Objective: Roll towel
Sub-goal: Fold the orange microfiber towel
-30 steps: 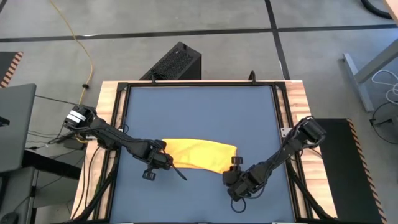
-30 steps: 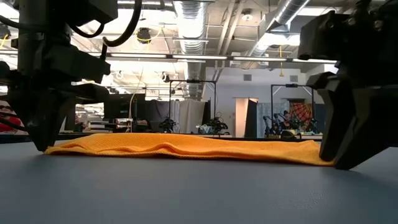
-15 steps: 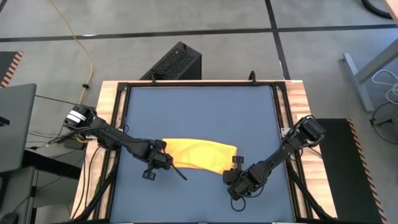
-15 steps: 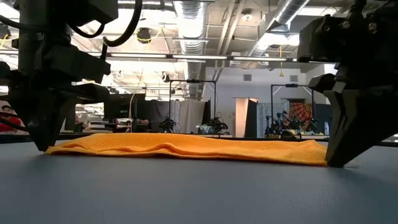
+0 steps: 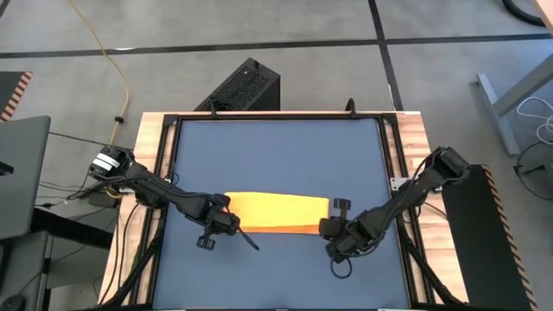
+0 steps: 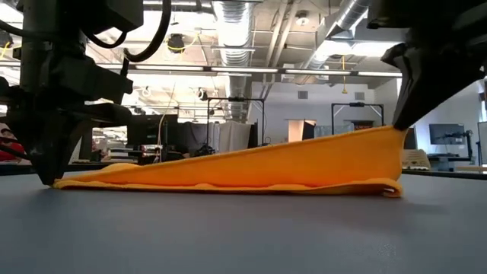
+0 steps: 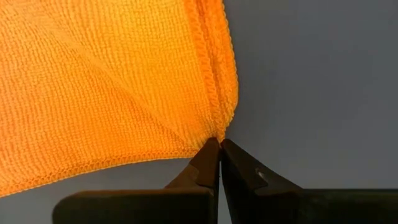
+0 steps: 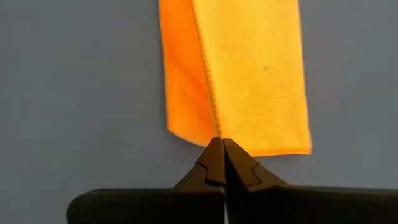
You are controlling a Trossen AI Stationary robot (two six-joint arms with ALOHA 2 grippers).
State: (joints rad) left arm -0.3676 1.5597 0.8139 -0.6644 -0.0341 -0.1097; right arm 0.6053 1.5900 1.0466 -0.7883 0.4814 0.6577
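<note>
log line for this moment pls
towel folded on table | left gripper pins left end low | right gripper holds right corner raised

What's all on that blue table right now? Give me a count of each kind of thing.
Yellow towel: 1, one end lifted.
Robot end effectors: 2, left end effector and right end effector, each pinching a towel corner.
Blue table: 1.
Total: 4.

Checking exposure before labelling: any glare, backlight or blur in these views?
Low view: bright ceiling lights backlight both arms into silhouettes, while the towel stays well lit. Left wrist view: weave crisp, no glare. Right wrist view: towel evenly lit, one fold shaded darker orange. High view: even, soft light.
</note>
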